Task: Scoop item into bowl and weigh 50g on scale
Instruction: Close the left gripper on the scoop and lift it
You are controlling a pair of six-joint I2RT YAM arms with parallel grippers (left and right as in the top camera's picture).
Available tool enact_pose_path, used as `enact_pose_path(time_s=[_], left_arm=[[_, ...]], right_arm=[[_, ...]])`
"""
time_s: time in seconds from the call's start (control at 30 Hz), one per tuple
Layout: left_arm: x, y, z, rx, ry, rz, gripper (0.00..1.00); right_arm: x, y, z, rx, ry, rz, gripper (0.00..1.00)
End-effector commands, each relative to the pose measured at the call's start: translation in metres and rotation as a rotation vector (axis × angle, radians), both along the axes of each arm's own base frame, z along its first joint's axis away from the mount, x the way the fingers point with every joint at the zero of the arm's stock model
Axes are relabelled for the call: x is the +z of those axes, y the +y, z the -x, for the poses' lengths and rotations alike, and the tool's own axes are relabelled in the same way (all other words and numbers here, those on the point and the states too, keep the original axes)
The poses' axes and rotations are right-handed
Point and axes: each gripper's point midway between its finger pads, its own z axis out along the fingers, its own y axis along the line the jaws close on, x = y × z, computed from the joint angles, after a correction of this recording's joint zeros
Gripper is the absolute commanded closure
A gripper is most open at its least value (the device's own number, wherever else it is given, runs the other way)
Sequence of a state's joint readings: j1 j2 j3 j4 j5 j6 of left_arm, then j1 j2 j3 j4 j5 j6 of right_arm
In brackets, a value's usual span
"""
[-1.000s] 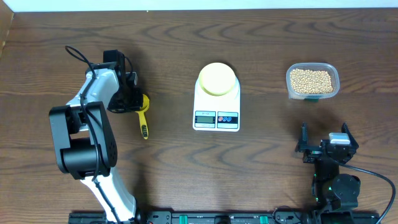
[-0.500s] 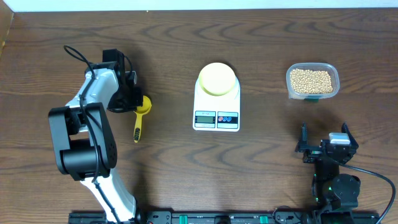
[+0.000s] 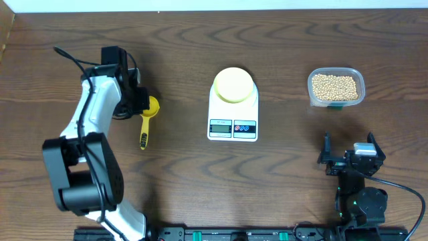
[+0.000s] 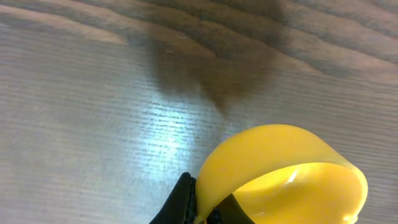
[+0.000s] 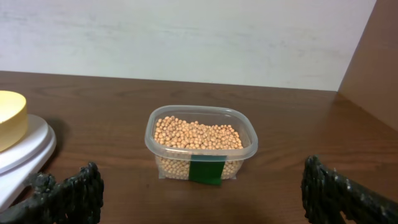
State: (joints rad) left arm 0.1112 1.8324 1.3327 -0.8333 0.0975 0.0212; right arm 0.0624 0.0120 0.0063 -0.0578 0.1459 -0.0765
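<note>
Yellow scoop [image 3: 146, 128] is clamped at its cup end by the left gripper [image 3: 142, 102], handle pointing toward the near edge, left of the scale [image 3: 233, 114]. Pale bowl [image 3: 233, 84] sits on the scale platform. Beans [image 3: 334, 86] fill the clear tub [image 5: 205, 169], far right. Right gripper [image 3: 349, 157] rests near the tub, fingers spread wide, holding nothing.
</note>
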Motion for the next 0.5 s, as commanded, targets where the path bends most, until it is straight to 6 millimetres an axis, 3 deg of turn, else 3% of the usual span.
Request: enact_pose_path(time_s=[0.0,0.23,0.47], left_arm=[[0.019,0.004,0.002,0.048,-0.043,-0.010,0.92],[0.042,0.004,0.002,0.049,-0.106,-0.016,0.93],[0.053,0.003,0.004,0.049,-0.128,-0.017,0.92]], right_arm=[[0.000,0.001,0.000,0.001,-0.003,-0.012,0.01],[0.000,0.001,0.000,0.001,-0.003,-0.012,0.01],[0.000,0.001,0.000,0.002,-0.003,-0.012,0.01]])
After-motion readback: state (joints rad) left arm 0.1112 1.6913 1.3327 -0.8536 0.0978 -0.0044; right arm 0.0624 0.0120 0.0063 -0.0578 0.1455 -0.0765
